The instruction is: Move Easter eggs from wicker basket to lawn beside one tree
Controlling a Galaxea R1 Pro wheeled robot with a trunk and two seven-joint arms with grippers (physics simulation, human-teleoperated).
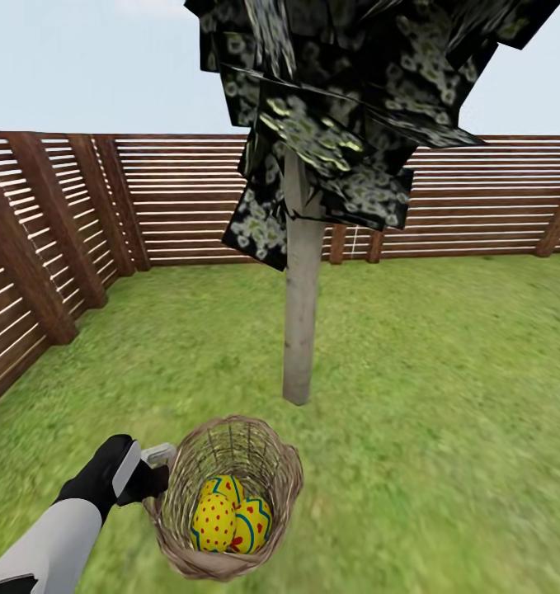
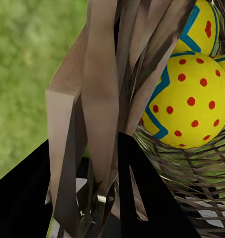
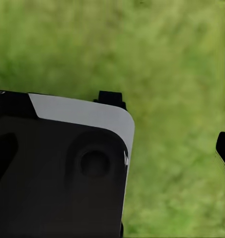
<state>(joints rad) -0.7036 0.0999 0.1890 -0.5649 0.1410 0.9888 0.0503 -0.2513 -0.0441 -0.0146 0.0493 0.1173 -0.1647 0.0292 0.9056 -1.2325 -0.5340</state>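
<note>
The wicker basket [image 1: 230,445] is in the head view low and left of centre, just in front of the tree's pale trunk [image 1: 301,313]. Three yellow Easter eggs lie inside it: one in front [image 1: 213,523], one to its right [image 1: 252,525], one behind [image 1: 223,488]. My left gripper [image 1: 153,478] is shut on the basket's rim at its left side. In the left wrist view the woven rim [image 2: 100,114] runs between the black fingers [image 2: 142,198], with an egg [image 2: 189,104] close behind. My right gripper [image 3: 167,124] hangs open over bare lawn [image 3: 167,49].
The tree's dark blossomed foliage [image 1: 345,99] hangs over the trunk at head height. A brown slatted fence [image 1: 189,198] encloses the lawn [image 1: 444,371] at the back and along the left side [image 1: 24,289]. Open grass stretches to the right of the trunk.
</note>
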